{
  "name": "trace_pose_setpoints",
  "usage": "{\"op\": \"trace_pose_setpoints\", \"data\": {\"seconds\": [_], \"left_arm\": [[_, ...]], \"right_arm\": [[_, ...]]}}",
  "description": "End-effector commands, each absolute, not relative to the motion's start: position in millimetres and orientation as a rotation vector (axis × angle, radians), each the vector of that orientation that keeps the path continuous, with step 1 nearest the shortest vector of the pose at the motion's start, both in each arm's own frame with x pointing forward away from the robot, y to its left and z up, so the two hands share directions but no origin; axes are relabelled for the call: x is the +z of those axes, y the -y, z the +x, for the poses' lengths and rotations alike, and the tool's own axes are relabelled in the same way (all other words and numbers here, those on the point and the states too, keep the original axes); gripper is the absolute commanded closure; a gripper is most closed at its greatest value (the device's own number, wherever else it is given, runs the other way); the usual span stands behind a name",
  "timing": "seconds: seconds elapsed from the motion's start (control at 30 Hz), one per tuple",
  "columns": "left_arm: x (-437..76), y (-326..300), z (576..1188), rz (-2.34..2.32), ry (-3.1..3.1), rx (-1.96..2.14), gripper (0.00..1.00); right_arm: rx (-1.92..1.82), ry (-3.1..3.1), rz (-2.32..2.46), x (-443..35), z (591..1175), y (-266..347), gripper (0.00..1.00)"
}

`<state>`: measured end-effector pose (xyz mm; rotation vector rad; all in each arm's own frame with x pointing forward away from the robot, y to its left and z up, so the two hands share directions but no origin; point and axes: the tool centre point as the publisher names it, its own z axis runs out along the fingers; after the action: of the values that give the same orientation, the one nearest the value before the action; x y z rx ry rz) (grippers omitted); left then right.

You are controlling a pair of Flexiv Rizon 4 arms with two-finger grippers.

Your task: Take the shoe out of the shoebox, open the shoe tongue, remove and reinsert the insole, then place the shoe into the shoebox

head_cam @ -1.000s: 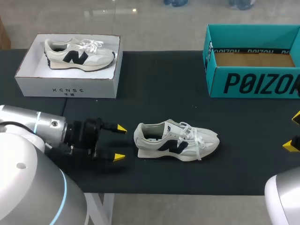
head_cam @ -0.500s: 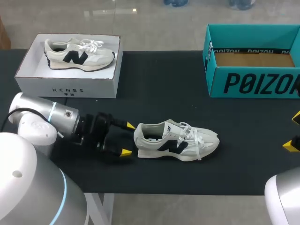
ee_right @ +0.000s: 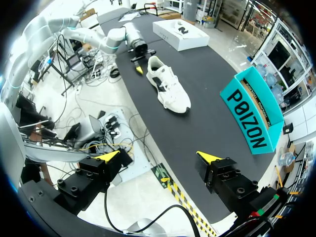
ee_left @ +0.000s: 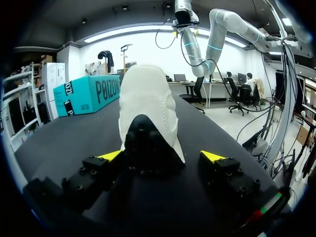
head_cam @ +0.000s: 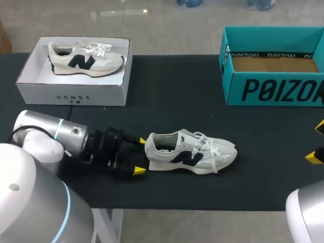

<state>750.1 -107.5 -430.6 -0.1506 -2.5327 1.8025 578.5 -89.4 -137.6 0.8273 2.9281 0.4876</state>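
1. Shoe (head_cam: 191, 152) lies on its sole on the black desk (head_cam: 167, 91), near the front edge and outside both boxes. Its heel is at 9 o'clock and its toe at 3 o'clock. This leaves the collar and tongue facing up, which I judge suits the tongue and insole work.
2. The left gripper (head_cam: 140, 155) sits low on the desk at the shoe's 9 o'clock, spread wide with one finger on each side of the heel. In the left wrist view the heel stands between the fingertips (ee_left: 111, 156), but they are not both pressing on it, so the gripper holds nothing. It looks lined up to pinch the heel and steady the shoe.
3. The right gripper (head_cam: 317, 143) hangs at the shoe's 3 o'clock, well apart from it at the desk's right edge. It is wide open and empty, probably kept clear of the work.
4. Farther back, the white shoebox (head_cam: 40, 91) at the shoe's 11 o'clock holds a second shoe (head_cam: 86, 58). The teal shoebox (head_cam: 273, 90) at 1 o'clock stands open and looks empty.
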Motion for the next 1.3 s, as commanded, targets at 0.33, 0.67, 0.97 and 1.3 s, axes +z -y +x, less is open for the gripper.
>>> {"op": "trace_pose_setpoints", "data": {"seconds": [0.33, 0.67, 0.97, 1.3], "left_arm": [[-431, 127, 752, -0.146, 2.534, 1.823, 0.00], [-433, 138, 757, -0.107, 2.539, 1.834, 0.00], [-438, 142, 757, -0.143, 2.548, 1.818, 0.50], [-440, 141, 758, -0.107, 2.558, 1.823, 1.00]], "right_arm": [[0.479, -2.937, 0.829, -135, 582, 88, 0.00], [0.479, -2.937, 0.829, -135, 582, 88, 0.00], [0.479, -2.937, 0.829, -135, 582, 88, 0.00], [0.479, -2.937, 0.829, -135, 582, 88, 0.00]]}}
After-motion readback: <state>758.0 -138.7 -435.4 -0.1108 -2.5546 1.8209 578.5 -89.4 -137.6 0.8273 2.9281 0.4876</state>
